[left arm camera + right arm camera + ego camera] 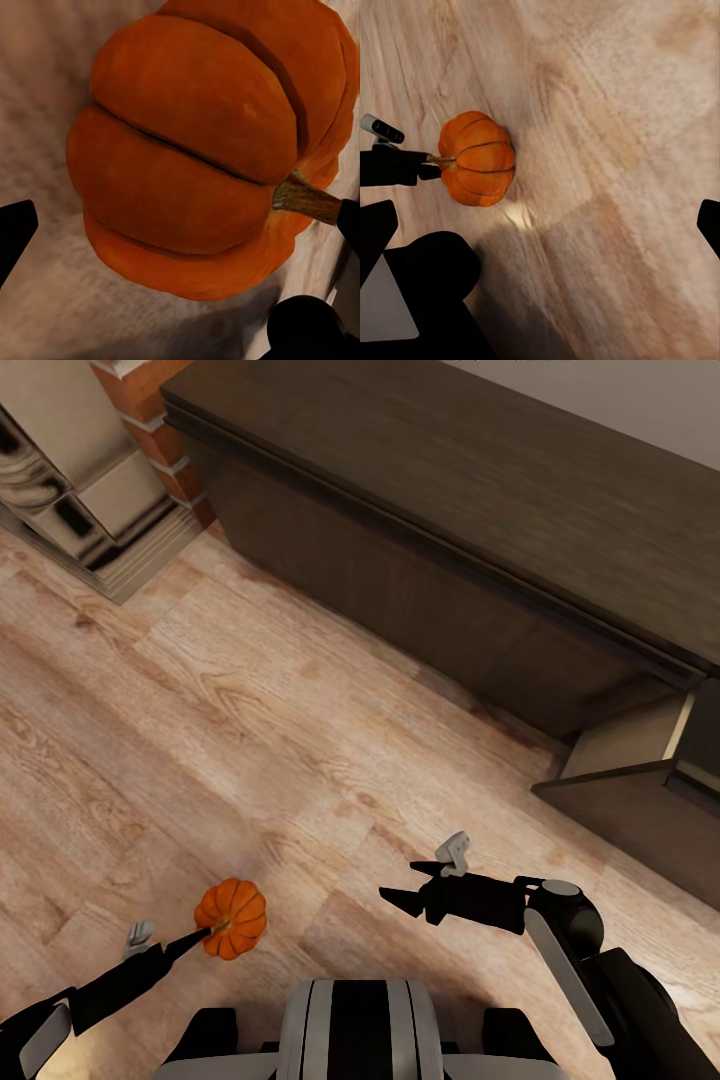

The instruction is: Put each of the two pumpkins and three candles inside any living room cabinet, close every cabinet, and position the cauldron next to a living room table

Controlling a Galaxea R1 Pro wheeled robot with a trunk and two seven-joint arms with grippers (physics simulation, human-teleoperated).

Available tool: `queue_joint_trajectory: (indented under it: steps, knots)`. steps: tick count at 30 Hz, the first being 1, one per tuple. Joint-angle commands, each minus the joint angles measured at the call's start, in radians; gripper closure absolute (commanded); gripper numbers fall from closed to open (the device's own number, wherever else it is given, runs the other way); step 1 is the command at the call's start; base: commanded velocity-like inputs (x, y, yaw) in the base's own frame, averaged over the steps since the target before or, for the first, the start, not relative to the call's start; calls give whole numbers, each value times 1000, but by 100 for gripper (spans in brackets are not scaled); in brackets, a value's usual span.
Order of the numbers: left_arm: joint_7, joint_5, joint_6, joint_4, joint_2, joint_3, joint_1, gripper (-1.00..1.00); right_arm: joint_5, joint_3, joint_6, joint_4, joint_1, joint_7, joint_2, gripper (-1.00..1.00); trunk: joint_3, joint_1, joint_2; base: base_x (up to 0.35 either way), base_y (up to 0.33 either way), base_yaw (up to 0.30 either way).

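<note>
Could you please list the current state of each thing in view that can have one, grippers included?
Pumpkin: on the floor, not held.
Left gripper: open, holding nothing, at the pumpkin.
Right gripper: open, holding nothing, over the bare floor.
Cabinet: long front closed along most of its length.
Drawer: pulled out at the cabinet's right end, pale inside showing; contents cannot be seen.

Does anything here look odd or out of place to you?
Two things. The pumpkin lies on the floor, an odd place for it. And one drawer of the cabinet stands open, showing its pale inside.
</note>
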Motion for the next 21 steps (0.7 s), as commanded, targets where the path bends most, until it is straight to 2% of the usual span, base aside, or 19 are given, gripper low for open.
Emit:
queue_joint_trajectory:
  steps: [1,7,21]
  knots:
    - [-1,1,0,0,0,0,0,-100,0,0,0,0,0,0,0,-100,0,0,0,103,0,0]
    - [-20,-1,-1,-1,0,-1,0,-100,0,1,0,0,-1,0,0,-100,0,0,0,104,0,0]
    - [-12,-14,3,-1,-8,-4,-6,-100,0,0,-1,0,0,1,-1,-100,0,0,0,4,0,0]
